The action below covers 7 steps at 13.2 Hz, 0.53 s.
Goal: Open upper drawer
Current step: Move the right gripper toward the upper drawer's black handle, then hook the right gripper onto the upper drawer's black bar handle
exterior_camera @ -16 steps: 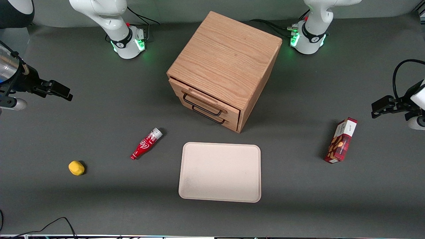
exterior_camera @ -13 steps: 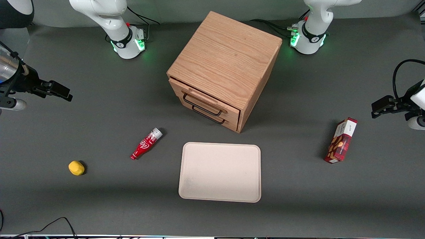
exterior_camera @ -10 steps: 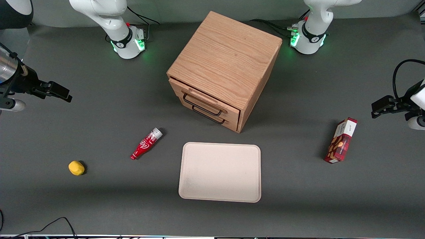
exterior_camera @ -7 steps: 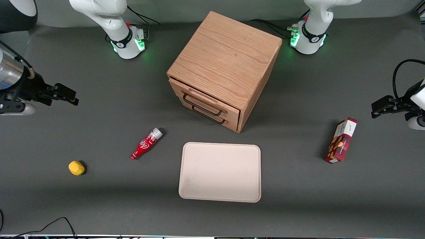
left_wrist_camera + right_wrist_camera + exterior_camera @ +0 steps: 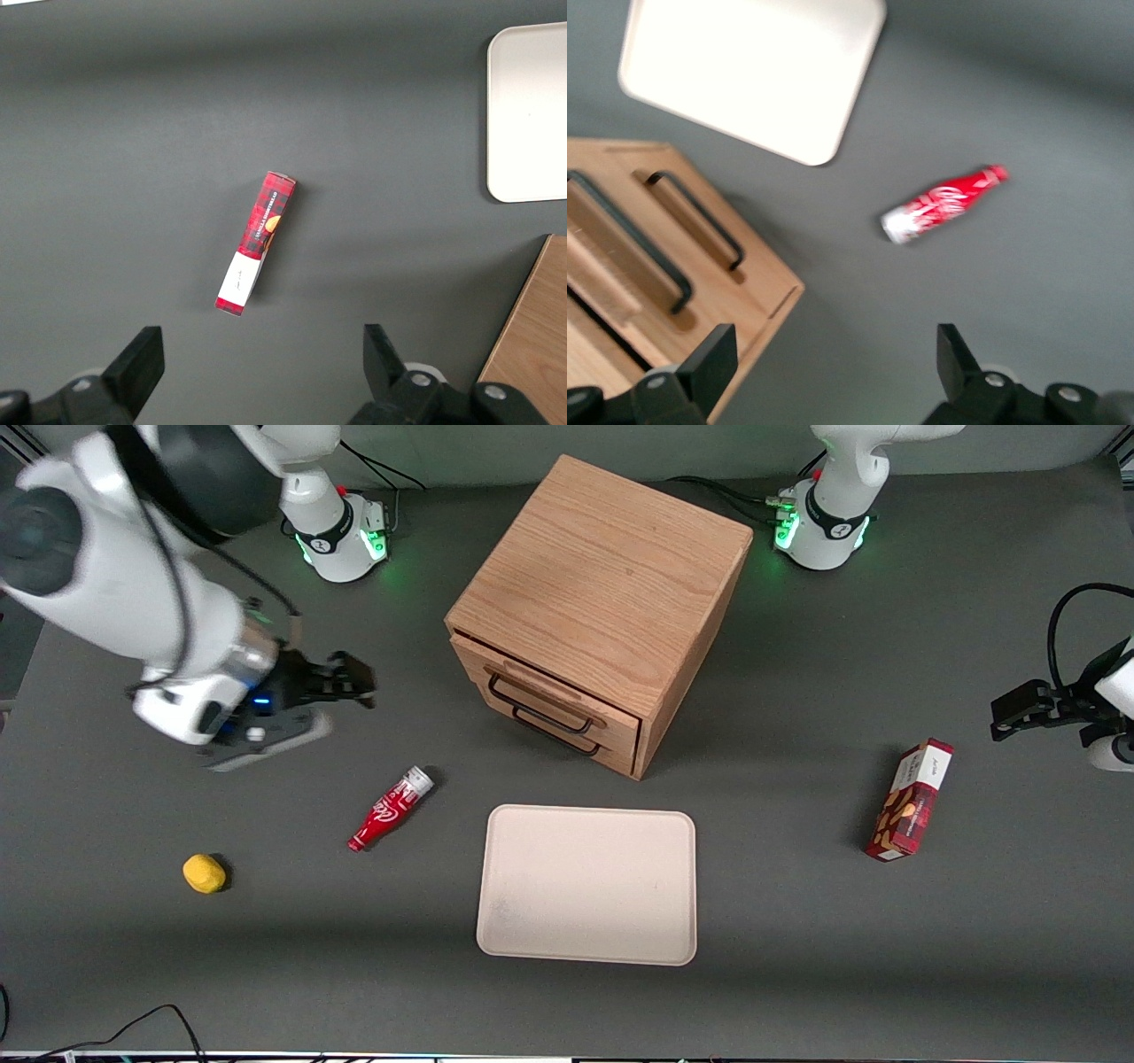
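Tray: we are seeing the pale tray [image 5: 586, 886] lying nearest the front camera on the counter [image 5: 797, 974], unmoved.
Bottle: the red bottle [image 5: 391, 809] is lying where it lay before.
Gripper: our gripper [image 5: 354, 686] is now hanging above the counter, much closer to the cabinet [image 5: 602, 593] than half a second ago, fingers [image 5: 709, 363] spread and holding nothing.
Upper drawer: the upper drawer [image 5: 532, 682] is sitting shut at the cabinet's top, its black handle [image 5: 539, 707] untouched.

Front view high above whole table, both wrist views straight down, sharing tray [image 5: 586, 884] and cabinet [image 5: 602, 584]
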### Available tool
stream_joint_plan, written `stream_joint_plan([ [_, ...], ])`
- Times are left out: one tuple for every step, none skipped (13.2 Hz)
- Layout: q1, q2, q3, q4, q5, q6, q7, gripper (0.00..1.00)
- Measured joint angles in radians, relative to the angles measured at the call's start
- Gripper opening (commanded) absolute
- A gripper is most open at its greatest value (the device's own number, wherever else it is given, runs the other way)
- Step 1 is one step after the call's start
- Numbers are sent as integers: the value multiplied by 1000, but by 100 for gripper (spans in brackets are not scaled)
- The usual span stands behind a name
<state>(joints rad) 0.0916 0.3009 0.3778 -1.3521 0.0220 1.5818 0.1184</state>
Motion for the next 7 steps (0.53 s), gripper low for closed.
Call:
stream_joint_plan([
  [6,32,47,9,-24,12,0,100],
  [8,61,96,14,-70,29,0,100],
  [8,89,144,18,-120,49,0,100],
  [9,116,185,19,-162,65,0,100],
  [9,144,221,20,-196,76,0,100],
  [8,170,249,21,-219,88,-2,100],
  [7,197,272,25,-231,94,-15,100],
])
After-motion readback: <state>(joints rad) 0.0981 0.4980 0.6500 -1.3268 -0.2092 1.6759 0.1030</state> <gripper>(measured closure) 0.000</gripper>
